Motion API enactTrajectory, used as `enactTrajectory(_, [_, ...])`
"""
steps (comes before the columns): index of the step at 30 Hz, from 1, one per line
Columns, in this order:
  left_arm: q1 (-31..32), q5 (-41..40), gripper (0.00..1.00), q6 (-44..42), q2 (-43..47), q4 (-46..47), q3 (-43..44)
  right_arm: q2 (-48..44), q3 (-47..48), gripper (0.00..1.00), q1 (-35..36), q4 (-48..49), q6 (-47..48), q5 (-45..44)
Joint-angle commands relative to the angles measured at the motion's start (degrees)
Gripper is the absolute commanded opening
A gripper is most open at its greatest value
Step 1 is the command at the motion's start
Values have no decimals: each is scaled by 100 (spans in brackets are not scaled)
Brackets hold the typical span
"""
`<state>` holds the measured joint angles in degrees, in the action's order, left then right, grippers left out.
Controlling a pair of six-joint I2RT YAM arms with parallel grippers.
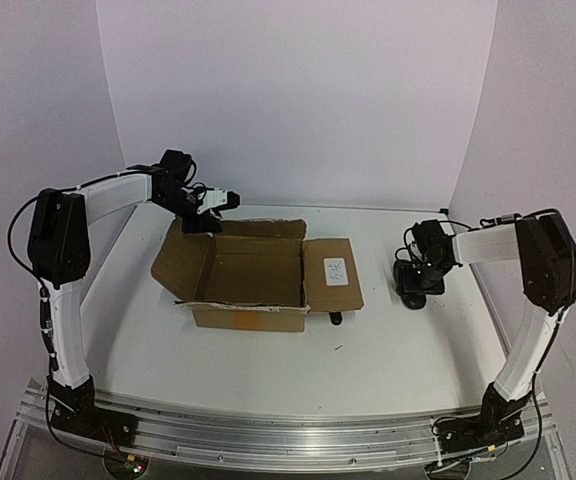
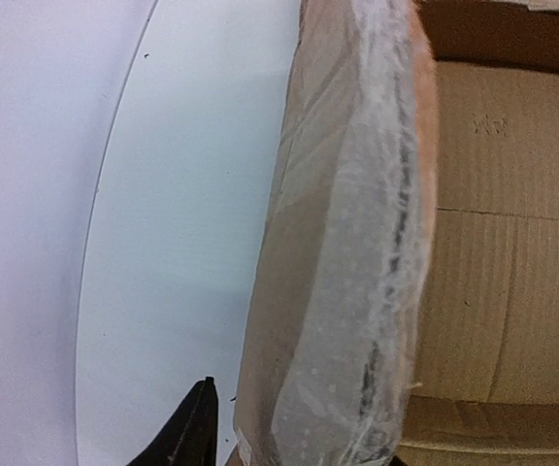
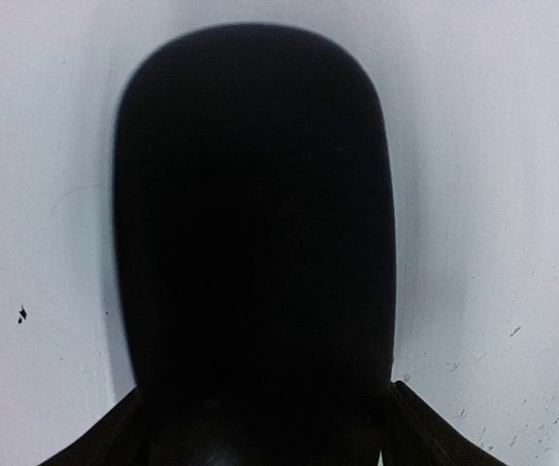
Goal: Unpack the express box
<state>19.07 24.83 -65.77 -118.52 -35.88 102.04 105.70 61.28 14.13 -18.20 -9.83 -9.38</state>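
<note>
The express box [image 1: 248, 318] lies open mid-table, flaps spread, and its right flap carries the white label [image 1: 335, 270]. My left gripper [image 1: 206, 218] is at the far-left corner and straddles a flap. In the left wrist view that taped flap edge [image 2: 357, 291] runs between the jaws. The one visible finger [image 2: 190, 437] stands off the cardboard, and the other is hidden behind the flap. My right gripper [image 3: 267, 388] is low on the table right of the box. Its fingers flank a black oval object [image 3: 255, 194], with a sliver of table showing beside it.
A small dark item [image 1: 336, 318] pokes out at the box's front right corner. The box interior [image 2: 512, 243] shows bare cardboard. White walls close in at the back and both sides. The right arm's elbow [image 1: 548, 260] stands near the right wall.
</note>
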Motion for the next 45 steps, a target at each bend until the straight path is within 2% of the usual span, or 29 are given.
enactTrajectory(1, [9, 29, 45, 146, 84, -24, 293, 65, 182, 87, -16, -110, -1, 36])
enactTrajectory(5, [9, 45, 56, 201, 119, -63, 347, 10, 215, 97, -16, -119, 21, 33])
enactTrajectory(14, [-20, 324, 87, 632, 472, -254, 515, -301, 603, 98, -21, -289, 153, 110])
enactTrajectory(18, [-35, 544, 97, 1048, 917, -209, 405, -705, 808, 98, -17, -350, 317, 110])
enactTrajectory(20, [-44, 540, 99, 1616, 1260, 60, 306, -970, 894, 98, -17, -368, 394, 117])
enactTrajectory(22, [-129, 420, 99, 2543, 1588, 348, 268, -1283, 904, 98, -21, -365, 469, 123])
enactTrajectory(25, [-711, 275, 99, 4531, 1992, 527, 123, -1980, 560, 98, -16, -89, 607, -36])
enactTrajectory(28, [-1596, -34, 99, 6274, 2609, 788, -923, -2847, -412, 98, -38, 703, 817, -187])
enactTrajectory(31, [-2421, -250, 100, 7035, 3397, 1490, -2479, -3707, -1390, 98, -164, 1311, 888, -485])
enactTrajectory(33, [-2527, -518, 100, 7103, 3940, 2057, -3554, -4170, -2016, 98, -209, 1576, 809, -647])
enactTrajectory(36, [-2538, -1825, 100, 7561, 4617, 3117, -5144, -4929, -3168, 98, -218, 2226, 789, -794])
enactTrajectory(39, [-2540, -2411, 100, 7631, 4997, 3988, -6119, -5783, -4355, 98, -218, 3035, 730, -1292])
enactTrajectory(41, [-2539, -2357, 100, 7466, 5309, 4692, -6909, -6251, -5137, 98, -218, 3527, 743, -1368])
enactTrajectory(45, [-2540, -1530, 100, 6675, 5909, 6163, -8194, -6823, -6010, 98, -222, 3915, 722, -1357])
